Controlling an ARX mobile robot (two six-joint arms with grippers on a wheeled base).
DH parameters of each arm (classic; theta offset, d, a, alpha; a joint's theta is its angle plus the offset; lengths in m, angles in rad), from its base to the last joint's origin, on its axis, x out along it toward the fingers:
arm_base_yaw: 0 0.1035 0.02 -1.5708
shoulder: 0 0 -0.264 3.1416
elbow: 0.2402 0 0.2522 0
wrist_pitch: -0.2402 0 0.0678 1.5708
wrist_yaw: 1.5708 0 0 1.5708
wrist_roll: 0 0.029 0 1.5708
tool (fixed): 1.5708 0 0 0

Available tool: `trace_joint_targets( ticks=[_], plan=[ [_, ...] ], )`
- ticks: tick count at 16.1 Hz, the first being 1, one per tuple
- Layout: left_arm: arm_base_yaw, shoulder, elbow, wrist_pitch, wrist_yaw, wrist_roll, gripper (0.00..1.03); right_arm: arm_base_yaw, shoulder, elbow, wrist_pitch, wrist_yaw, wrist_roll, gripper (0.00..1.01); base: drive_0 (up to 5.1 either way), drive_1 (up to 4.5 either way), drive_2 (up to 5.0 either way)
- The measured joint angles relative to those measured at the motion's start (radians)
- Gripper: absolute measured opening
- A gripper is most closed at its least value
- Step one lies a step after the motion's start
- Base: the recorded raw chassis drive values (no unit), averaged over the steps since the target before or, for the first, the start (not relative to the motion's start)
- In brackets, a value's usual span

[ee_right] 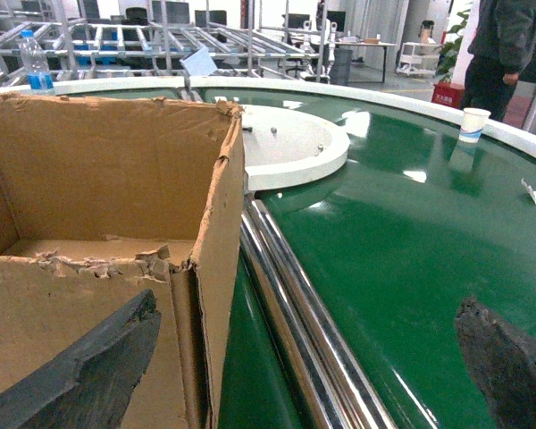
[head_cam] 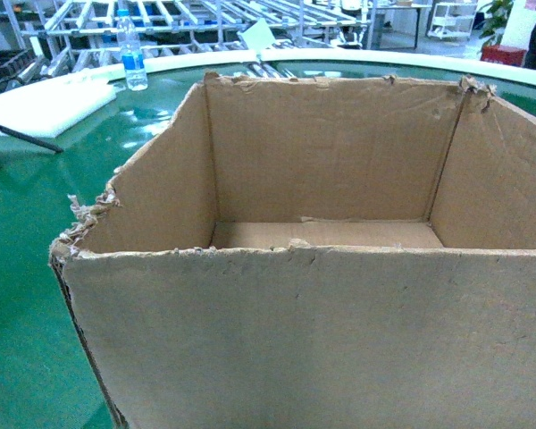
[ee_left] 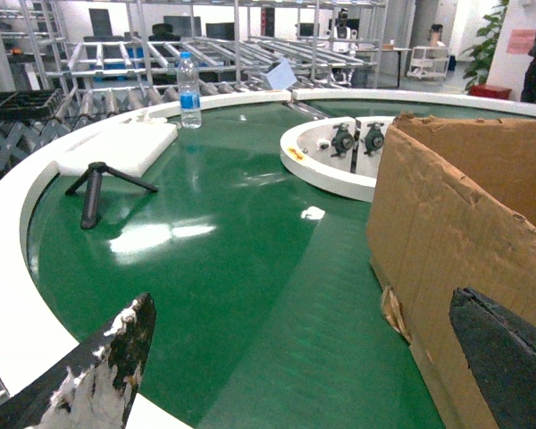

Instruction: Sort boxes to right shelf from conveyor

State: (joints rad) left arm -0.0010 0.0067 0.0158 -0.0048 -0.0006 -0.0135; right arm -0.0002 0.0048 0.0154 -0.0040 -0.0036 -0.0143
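One large brown cardboard box [head_cam: 295, 340] with ragged top edges stands open and empty on the green conveyor [head_cam: 27, 268], filling the head view. Neither gripper shows in the head view. In the left wrist view my left gripper [ee_left: 304, 357] is open over the belt [ee_left: 232, 268]; its right finger [ee_left: 509, 357] overlaps the box's side wall [ee_left: 447, 232]. In the right wrist view my right gripper [ee_right: 304, 357] is open too, its left finger [ee_right: 98, 366] against the box's other side [ee_right: 98, 179]. Steel shelf racks [head_cam: 161, 18] stand beyond the far rim.
On the belt's far left are a water bottle [head_cam: 133, 54], a white foam slab [head_cam: 45, 103] and a small black tripod [ee_left: 94, 192]. The white hub [ee_left: 339, 156] lies behind the box, and chrome rails [ee_right: 295, 304] run from it past the box's right side. A paper cup [ee_right: 472, 123] and a person [ee_right: 505, 45] are at the right rim.
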Motion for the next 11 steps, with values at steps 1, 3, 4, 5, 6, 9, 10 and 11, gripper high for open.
trace_joint_targets(
  ticks=[1, 3, 4, 5, 6, 9, 10, 11],
  plan=[
    [0.000, 0.000, 0.000, 0.000, 0.000, 0.000, 0.98, 0.000, 0.000, 0.000, 0.000, 0.000, 0.000, 0.98, 0.0, 0.00, 0.0],
    [0.000, 0.000, 0.000, 0.000, 0.000, 0.000, 0.98, 0.000, 0.000, 0.000, 0.000, 0.000, 0.000, 0.98, 0.0, 0.00, 0.0],
    [0.000, 0.005, 0.000, 0.007, 0.002, 0.000, 0.98, 0.010, 0.010, 0.000, 0.016, 0.018, 0.000, 0.98, 0.0, 0.00, 0.0],
    [-0.002, 0.064, 0.001, 0.092, -0.002, 0.016, 0.98, 0.054, 0.082, 0.009, 0.077, 0.066, 0.002, 0.98, 0.0, 0.00, 0.0],
    [-0.002, 0.187, 0.011, 0.182, -0.002, 0.024, 0.98, 0.066, 0.195, 0.034, 0.130, 0.055, 0.011, 0.98, 0.0, 0.00, 0.0],
    [-0.094, 0.611, 0.201, 0.444, -0.023, 0.024, 0.98, 0.035, 0.537, 0.221, 0.364, -0.028, 0.015, 0.98, 0.0, 0.00, 0.0],
    [-0.124, 0.672, 0.245, 0.443, -0.032, 0.021, 0.98, 0.023, 0.598, 0.249, 0.389, -0.039, 0.015, 0.98, 0.0, 0.00, 0.0],
    [-0.169, 0.749, 0.297, 0.422, -0.047, 0.021, 0.98, 0.006, 0.670, 0.283, 0.393, -0.055, 0.017, 0.98, 0.0, 0.00, 0.0]
  ],
)
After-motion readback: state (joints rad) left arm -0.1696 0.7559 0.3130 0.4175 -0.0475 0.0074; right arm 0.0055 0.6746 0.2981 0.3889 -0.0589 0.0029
